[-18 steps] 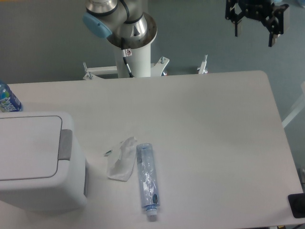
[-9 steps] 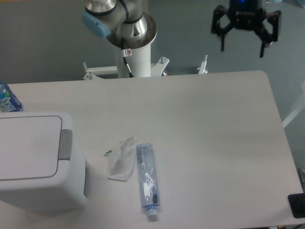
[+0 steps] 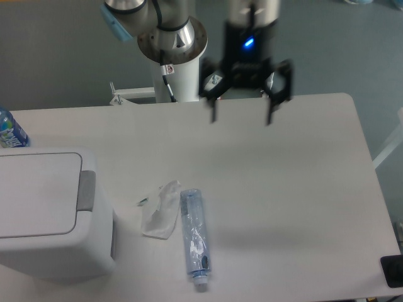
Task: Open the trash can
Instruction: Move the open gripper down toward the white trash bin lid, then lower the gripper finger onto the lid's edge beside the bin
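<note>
The white trash can point(image 3: 47, 211) stands at the table's front left, its flat lid down. Its grey push-button point(image 3: 87, 190) sits on the right edge of the lid. My gripper point(image 3: 242, 116) hangs above the far middle of the table, well to the right of the can and apart from it. Its two black fingers point(image 3: 213, 108) are spread wide and hold nothing.
A crumpled white wrapper point(image 3: 160, 211) and a clear plastic bottle point(image 3: 194, 236) lie on the table right of the can. A blue-labelled bottle point(image 3: 9, 131) stands at the left edge behind the can. The robot base point(image 3: 176, 69) is at the back. A black object point(image 3: 393, 270) sits at the front right corner.
The gripper has moved left and down, from the upper right corner beyond the table to above its far middle. It stays open. The can and the other objects have not moved.
</note>
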Controlling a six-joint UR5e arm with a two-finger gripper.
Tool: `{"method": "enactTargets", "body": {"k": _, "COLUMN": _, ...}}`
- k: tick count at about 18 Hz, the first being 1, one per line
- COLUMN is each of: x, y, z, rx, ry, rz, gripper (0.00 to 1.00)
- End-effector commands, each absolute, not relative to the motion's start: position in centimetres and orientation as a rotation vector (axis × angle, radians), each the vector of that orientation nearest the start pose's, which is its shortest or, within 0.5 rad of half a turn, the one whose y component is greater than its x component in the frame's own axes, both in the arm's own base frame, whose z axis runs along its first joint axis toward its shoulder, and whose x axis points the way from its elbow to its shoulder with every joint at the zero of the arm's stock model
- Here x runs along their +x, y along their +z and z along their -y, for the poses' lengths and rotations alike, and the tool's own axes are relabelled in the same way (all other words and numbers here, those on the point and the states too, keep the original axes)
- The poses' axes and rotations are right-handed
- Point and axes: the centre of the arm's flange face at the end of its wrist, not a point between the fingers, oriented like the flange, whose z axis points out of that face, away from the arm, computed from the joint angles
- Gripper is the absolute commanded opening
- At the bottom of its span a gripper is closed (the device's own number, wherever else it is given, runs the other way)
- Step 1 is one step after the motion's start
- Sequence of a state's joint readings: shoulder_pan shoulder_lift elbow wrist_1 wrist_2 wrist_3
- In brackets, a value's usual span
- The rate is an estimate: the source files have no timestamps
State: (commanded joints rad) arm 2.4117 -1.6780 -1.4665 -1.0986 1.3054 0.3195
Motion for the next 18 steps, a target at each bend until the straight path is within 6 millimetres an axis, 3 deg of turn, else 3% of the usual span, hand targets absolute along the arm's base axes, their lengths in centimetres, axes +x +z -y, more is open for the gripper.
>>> {"method": "enactTargets", "body": {"k": 5, "x": -28.5, "y": 52.5, "z": -54.1, "rx": -2.489, "ry": -0.072, "rz": 0.639, "gripper": 1.00}}
{"method": "enactTargets", "body": {"k": 9, "x": -28.3, "y": 51.0, "z": -55.2, "rx": -2.465, "ry": -0.168, "rz": 0.688, "gripper": 1.00}}
{"method": "enactTargets", "body": {"k": 12, "x": -26.7, "y": 49.3, "z": -56.5, "rx": -2.499, "ry": -0.199, "rz": 0.659, "gripper": 1.00}}
{"method": "enactTargets", "body": {"k": 18, "x": -25.9, "y": 48.9, "z": -57.1, "rx": -2.507, "ry": -0.216, "rz": 0.661, "gripper": 1.00}}
